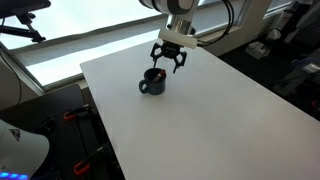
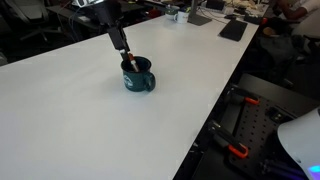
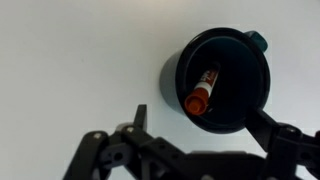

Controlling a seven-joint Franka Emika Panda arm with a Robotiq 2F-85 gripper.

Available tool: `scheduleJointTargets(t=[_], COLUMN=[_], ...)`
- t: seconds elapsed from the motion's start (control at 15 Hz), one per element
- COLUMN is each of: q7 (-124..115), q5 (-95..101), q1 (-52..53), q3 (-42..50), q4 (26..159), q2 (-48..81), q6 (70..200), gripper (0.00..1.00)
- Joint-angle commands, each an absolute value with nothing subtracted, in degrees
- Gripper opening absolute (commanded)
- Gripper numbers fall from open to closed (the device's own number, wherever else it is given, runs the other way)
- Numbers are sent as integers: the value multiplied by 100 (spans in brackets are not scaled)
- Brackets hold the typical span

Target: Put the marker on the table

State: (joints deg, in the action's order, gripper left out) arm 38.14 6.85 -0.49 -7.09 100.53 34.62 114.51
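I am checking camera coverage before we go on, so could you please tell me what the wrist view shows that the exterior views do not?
Only the wrist view looks straight down into the mug, clearly showing the marker lying inside it with an orange-red end. Only the exterior views show the arm, the edges of the table and the room around it. Both share the dark mug standing on the white table.
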Motion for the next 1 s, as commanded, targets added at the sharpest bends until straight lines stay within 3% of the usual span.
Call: scheduleJointTargets(t=[0.0,0.07,0.93], q7=[3728,3809,3411], q5=[752,688,651], q1=[-29,-42,116], q3=[-709,-716,-744], q4=[10626,10197,10733], q2=[2963,3321,2960], q6=[11714,11504,11810], gripper=[100,100,100])
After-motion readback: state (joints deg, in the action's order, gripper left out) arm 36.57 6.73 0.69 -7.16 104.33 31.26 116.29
